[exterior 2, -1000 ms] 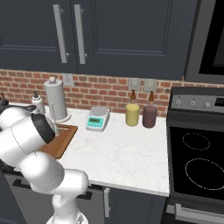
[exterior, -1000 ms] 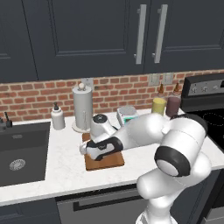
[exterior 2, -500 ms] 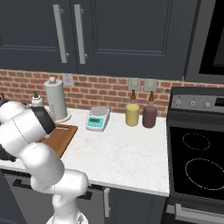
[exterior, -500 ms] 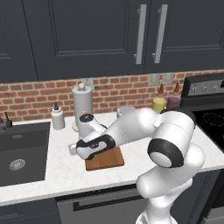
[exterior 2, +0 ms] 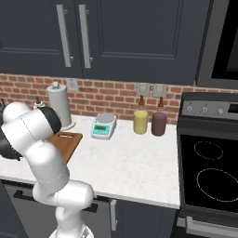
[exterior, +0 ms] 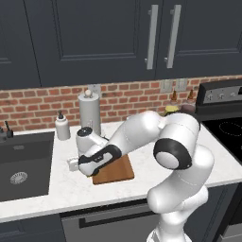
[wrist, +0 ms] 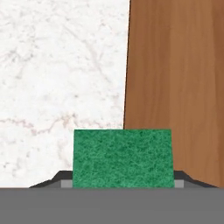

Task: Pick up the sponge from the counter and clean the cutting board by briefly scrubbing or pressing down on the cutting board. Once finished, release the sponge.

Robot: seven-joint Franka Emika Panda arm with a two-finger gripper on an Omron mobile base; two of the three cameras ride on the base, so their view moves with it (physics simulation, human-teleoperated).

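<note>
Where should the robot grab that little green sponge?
Across its two long sides, coming straight down from above. The small flat green sponge is a thin rectangle, narrow enough to fit between the gripper fingers, and it already sits there, straddling the brown wooden cutting board's edge.

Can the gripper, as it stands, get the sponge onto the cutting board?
Probably yes. The gripper is shut on the sponge, which straddles the cutting board edge over the counter; nothing lies on the bare wood beside it.
</note>
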